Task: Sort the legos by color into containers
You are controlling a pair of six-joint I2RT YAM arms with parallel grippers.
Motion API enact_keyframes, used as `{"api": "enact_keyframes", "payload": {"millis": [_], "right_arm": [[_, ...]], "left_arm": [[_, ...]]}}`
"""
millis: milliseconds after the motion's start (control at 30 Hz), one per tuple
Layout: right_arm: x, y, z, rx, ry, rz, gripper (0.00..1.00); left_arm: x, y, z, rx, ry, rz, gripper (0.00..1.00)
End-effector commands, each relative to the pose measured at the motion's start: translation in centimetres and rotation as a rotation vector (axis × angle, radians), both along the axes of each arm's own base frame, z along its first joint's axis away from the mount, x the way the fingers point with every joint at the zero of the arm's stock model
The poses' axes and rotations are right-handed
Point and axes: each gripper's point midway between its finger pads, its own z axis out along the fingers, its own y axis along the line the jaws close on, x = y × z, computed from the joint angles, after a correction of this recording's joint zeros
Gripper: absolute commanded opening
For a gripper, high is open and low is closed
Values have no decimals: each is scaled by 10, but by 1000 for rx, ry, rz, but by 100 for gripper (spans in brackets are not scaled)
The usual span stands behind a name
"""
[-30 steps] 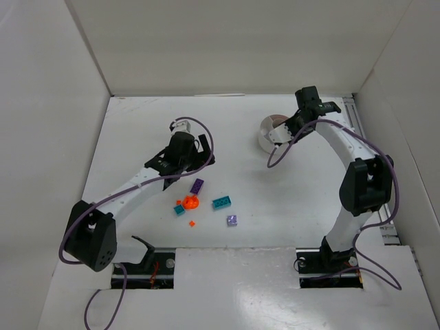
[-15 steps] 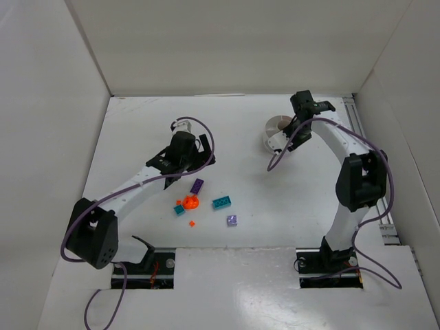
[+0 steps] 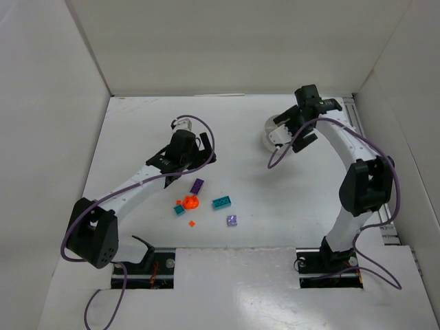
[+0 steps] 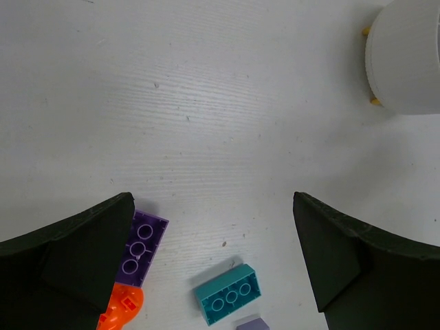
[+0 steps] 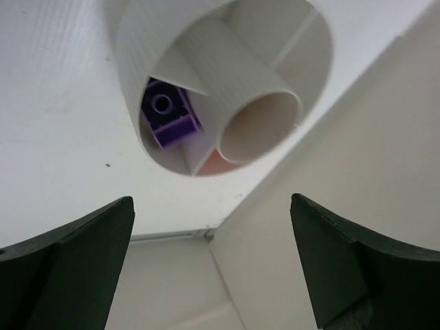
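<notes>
Legos [image 3: 221,202] lie under the left jaws, spread empty; right jaws gape over the dish [image 5: 128,48] with a purple brick [image 5: 168,117].

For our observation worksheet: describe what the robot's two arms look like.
Both the left arm and right arm have white links, black joint housings and black wedge-shaped fingers. A purple cable loops along each.

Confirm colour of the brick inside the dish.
Purple brick, in a wedge compartment of the white dish; the right wrist view shows it best.
</notes>
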Motion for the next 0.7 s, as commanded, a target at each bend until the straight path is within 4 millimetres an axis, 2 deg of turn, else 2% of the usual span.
{"api": "enact_keyframes", "payload": {"millis": [0,67,100,167,200,233,267,300,333,367,400,433,500,533,567,600,633,667], "right_arm": [[6,14,83,120,-217,29,100],[1,15,117,174,-304,0,100],[7,15,137,213,-385,-25,100],[-4,14,167,318,-478,-100,100],[-4,13,181,387,-529,-150,100],[-2,22,202,492,-598,-151,100],[-13,31,196,622,-558,-192,100],[-20,50,195,746,-513,-150,100],[-19,59,205,854,-535,-127,100],[-25,74,172,934,-415,-132,100],[-31,86,168,994,-362,-94,100],[-41,107,160,1066,-255,-15,100],[-45,120,131,1122,-32,-93,100],[-51,128,132,1152,13,-97,100],[-44,131,131,1171,-17,-133,100],[-61,145,118,1185,35,-187,100],[-66,148,115,1157,1,-223,100],[-55,130,111,1085,-142,-383,100]], "left_arm": [[10,-5,29,-39,-69,-5,100],[8,-3,36,-46,-82,-5,100],[5,-2,38,-46,-81,-5,100],[2,4,42,-41,-94,10,100],[-1,5,43,-42,-97,10,100],[-5,8,39,-36,-87,10,100],[-8,9,41,-47,-90,15,100],[-12,11,49,-60,-113,15,100],[-17,14,44,-57,-108,15,100],[-19,15,46,-69,-111,21,100],[-26,16,50,-81,-117,12,100],[-31,18,47,-79,-104,4,100],[-41,21,39,-72,-78,-6,100],[-46,24,37,-69,-72,-6,100],[-53,28,22,-47,-34,-5,100],[-55,29,19,-46,-32,-5,100],[-59,31,12,-43,-8,3,100],[-61,32,13,-51,-1,10,100]]}}
